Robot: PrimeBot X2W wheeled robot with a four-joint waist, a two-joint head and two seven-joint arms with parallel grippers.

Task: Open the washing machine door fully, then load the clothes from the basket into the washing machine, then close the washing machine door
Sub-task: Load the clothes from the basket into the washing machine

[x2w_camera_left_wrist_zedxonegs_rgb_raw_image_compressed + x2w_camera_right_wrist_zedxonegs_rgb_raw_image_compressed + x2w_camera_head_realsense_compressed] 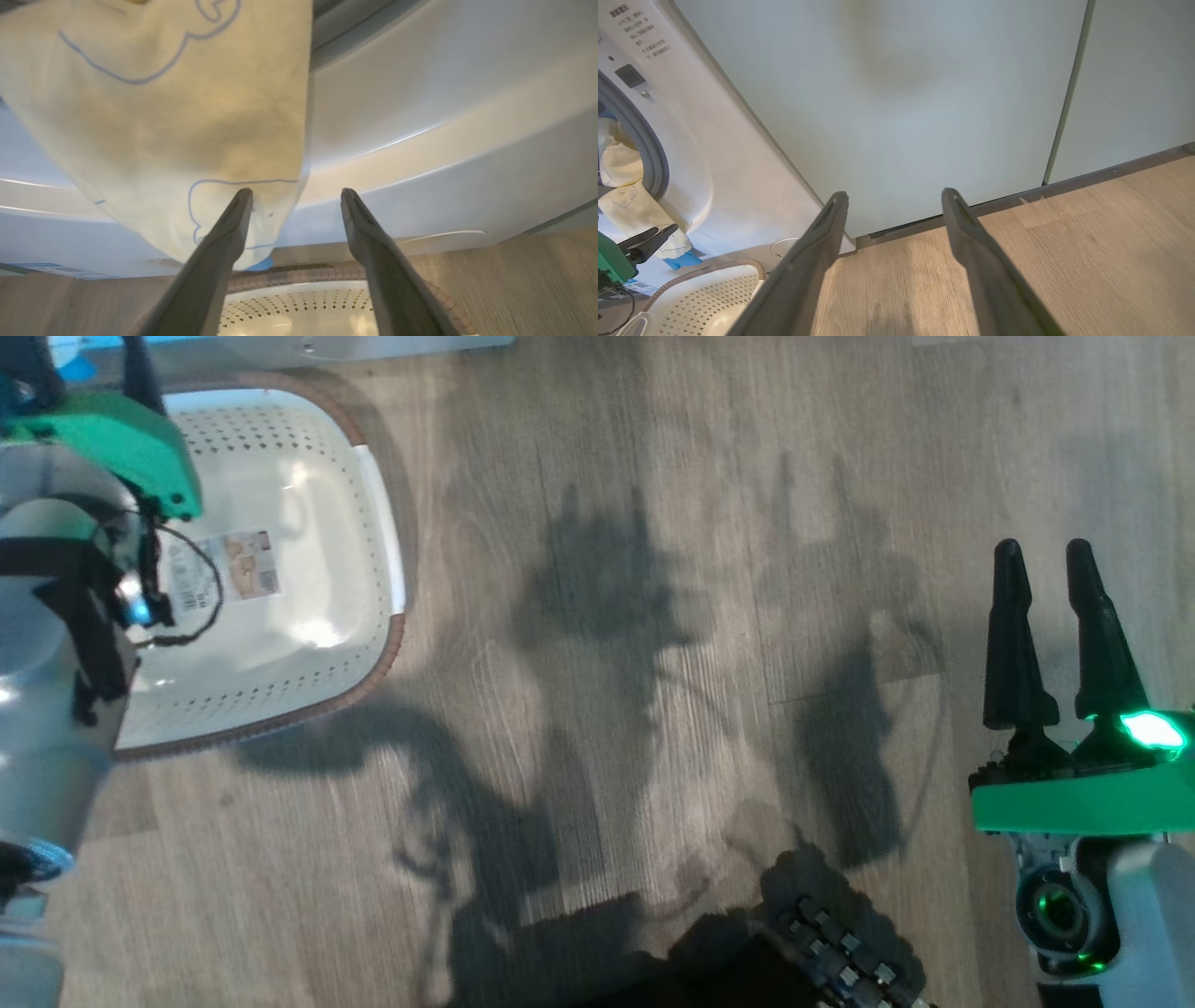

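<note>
A pale yellow garment with bear outlines and blue trim hangs out of the washing machine, over the grey gasket and down the white front. My left gripper is open at the garment's lower end, whose edge falls between the fingers. The right wrist view shows that gripper just beside the hanging cloth. The cream basket on the floor below holds no clothes, and its label sticker is bare. My right gripper is open and holds nothing. The door is out of view.
Pale green cabinet doors stand to the right of the washer, facing my right gripper. Wooden floor spreads between the basket and my right arm. My own dark base shows at the bottom. The round service flap sits low on the washer.
</note>
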